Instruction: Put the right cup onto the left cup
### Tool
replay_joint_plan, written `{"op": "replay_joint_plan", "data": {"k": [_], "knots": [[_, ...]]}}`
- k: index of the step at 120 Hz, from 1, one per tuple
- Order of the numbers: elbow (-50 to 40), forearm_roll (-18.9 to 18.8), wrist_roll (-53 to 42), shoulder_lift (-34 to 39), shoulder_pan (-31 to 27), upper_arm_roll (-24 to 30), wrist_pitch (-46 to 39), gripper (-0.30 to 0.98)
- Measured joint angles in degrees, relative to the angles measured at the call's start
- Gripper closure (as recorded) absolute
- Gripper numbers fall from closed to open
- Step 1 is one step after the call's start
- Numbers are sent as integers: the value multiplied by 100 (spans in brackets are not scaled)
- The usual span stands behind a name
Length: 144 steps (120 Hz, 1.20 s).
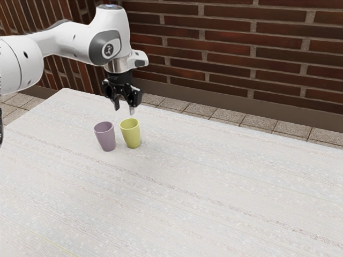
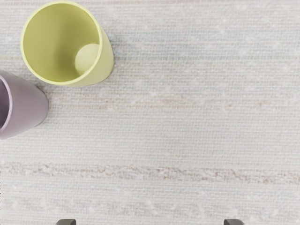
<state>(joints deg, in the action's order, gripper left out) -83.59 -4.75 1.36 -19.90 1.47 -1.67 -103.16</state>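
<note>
My gripper [image 1: 124,108] hangs over the table with its two fingers spread apart and nothing between them; in the wrist view the tips of the gripper [image 2: 150,222] show far apart. The yellow-green cup [image 1: 132,135] stands upright on the table, lower than the fingers and off to one side of them, as the wrist view shows the yellow-green cup [image 2: 104,65] away from the tips. Close beside it, toward the exterior view's left, stands the purple cup [image 1: 106,137], upright; part of the purple cup [image 2: 28,105] is cut off in the wrist view. Both cups have open tops.
The whitish table [image 1: 214,193] stretches out around the cups, its far edge behind the gripper. Beyond that edge are a tiled floor [image 1: 201,109] and a brick wall [image 1: 230,48].
</note>
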Motion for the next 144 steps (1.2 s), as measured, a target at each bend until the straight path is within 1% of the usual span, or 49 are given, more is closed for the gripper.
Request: {"op": "replay_joint_plan", "data": {"k": [23, 47, 84, 128, 144], "knots": [[23, -38, -71, -242, -63, -89, -192, 37], [201, -35, -239, -627, -219, -97, -467, 39], [843, -35, -547, -1274, -389, 89, -707, 40], [847, 195, -769, -1531, -556, 110, -833, 41], [917, 217, -840, -1685, -668, 217, -889, 41]]}}
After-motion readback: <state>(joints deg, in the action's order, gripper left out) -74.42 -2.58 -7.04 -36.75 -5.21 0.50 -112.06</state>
